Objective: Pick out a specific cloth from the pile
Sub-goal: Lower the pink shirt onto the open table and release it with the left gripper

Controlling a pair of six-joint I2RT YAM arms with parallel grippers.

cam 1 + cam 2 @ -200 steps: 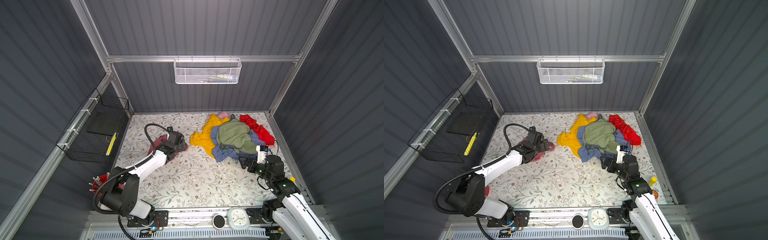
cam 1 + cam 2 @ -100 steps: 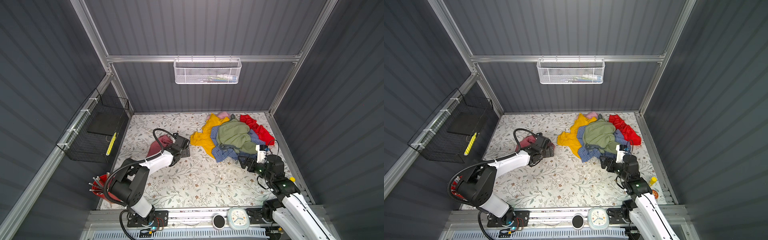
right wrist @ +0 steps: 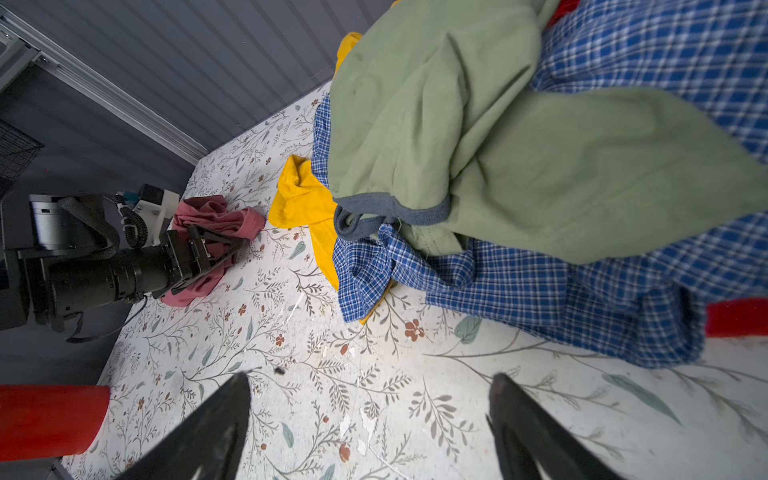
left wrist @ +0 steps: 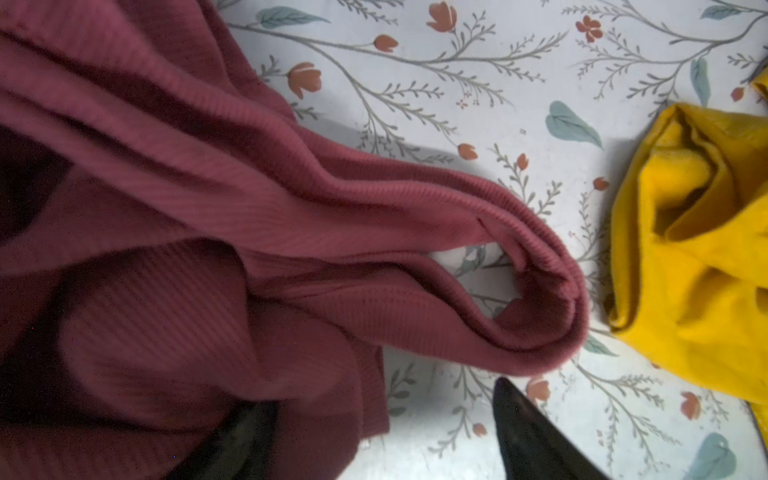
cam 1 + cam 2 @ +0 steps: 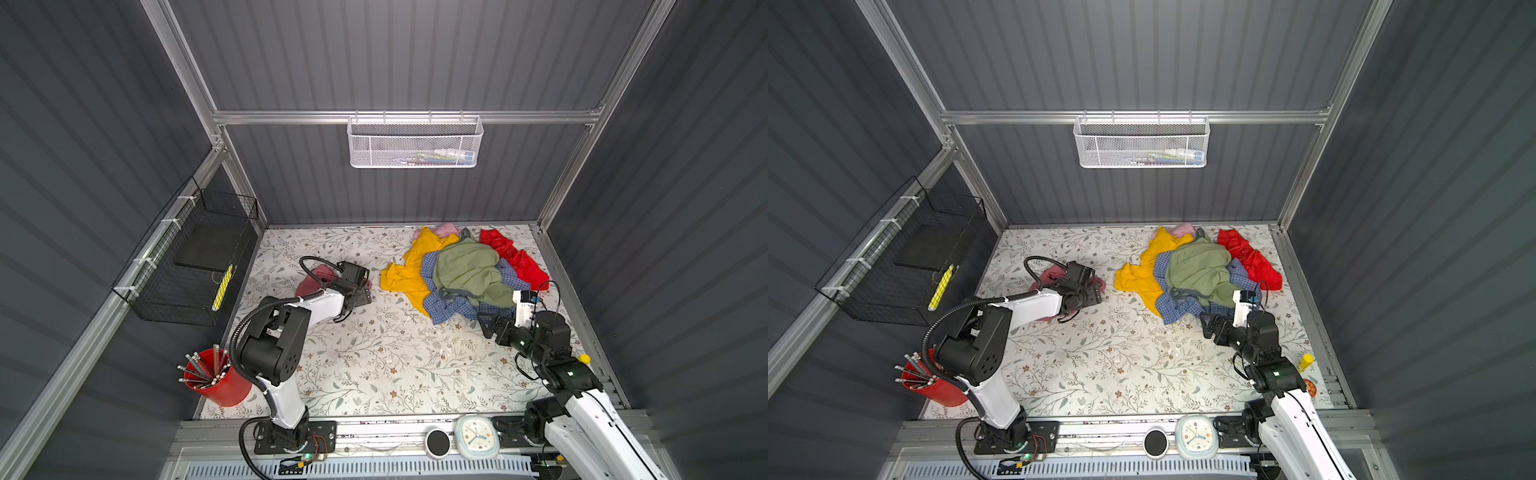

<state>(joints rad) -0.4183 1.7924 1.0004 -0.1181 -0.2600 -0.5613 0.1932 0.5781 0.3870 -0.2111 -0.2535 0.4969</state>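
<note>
Ok so in both top views the left arm is folded hard at the elbow with its forearm laid low over the table (image 5: 374, 365). The left gripper (image 5: 360, 291) sits right on the near edge of the cloth (image 5: 318, 276), which lies crumpled on the left half, well apart from the pile (image 5: 465, 270) in the back right corner. The right arm comes up from the front rail, with the right gripper (image 5: 1208, 326) low and just short of the pile's front edge, not touching it. There's loads of bare tabletop in the middle and front, only a red pencil cup (image 5: 216, 382) at the front left corner and a small yellow thing near the front right. In the left wrist view the fingers are spread. One finger (image 4: 237, 440) is tucked against a fold of the cloth and the other is on bare table, so nothing's pinched. The cloth's rolled end stops just short of the yellow garment (image 4: 698, 249), with a thin strip of table between. In the right wrist view the fingers are wide apart over bare table and the hem of the blue-checked shirt (image 3: 540, 291) is just ahead. The cloth shows across the open floor, under the left gripper.
</note>
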